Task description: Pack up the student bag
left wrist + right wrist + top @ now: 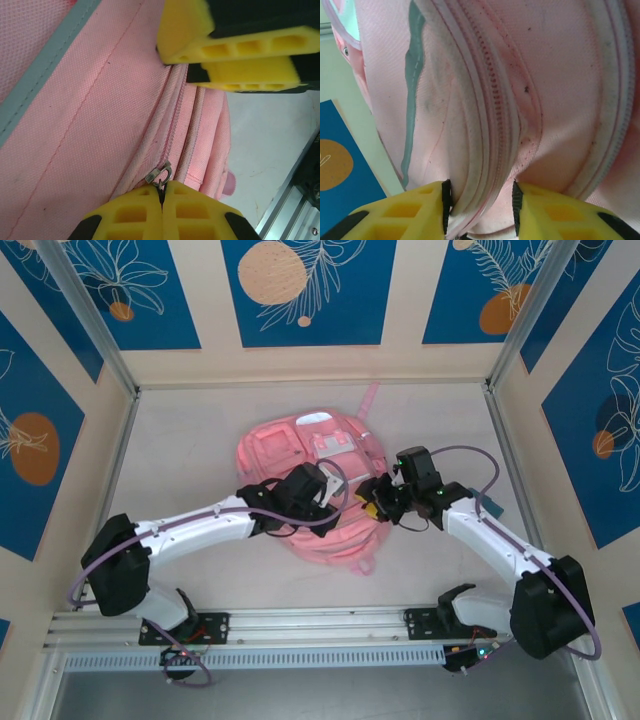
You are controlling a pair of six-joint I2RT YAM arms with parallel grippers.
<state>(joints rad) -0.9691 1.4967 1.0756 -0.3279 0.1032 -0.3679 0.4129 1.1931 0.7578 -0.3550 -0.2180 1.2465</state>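
My left end effector (161, 202) is clenched on the zip pull (160, 176) and my right end effector (480, 212) is closing on a seam fold of the bag (560, 75), which looks soft, floppy and best held there.

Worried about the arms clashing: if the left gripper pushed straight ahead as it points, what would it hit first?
Likely the student bag, lying right under its fingertips. The left gripper is shut on the zip pull; depth is unclear.

The bag (290, 450) lies on the counter (190, 460) under both tools — zip pull (159, 175) in the left tool (161, 189), a fold within the right tool (481, 201).
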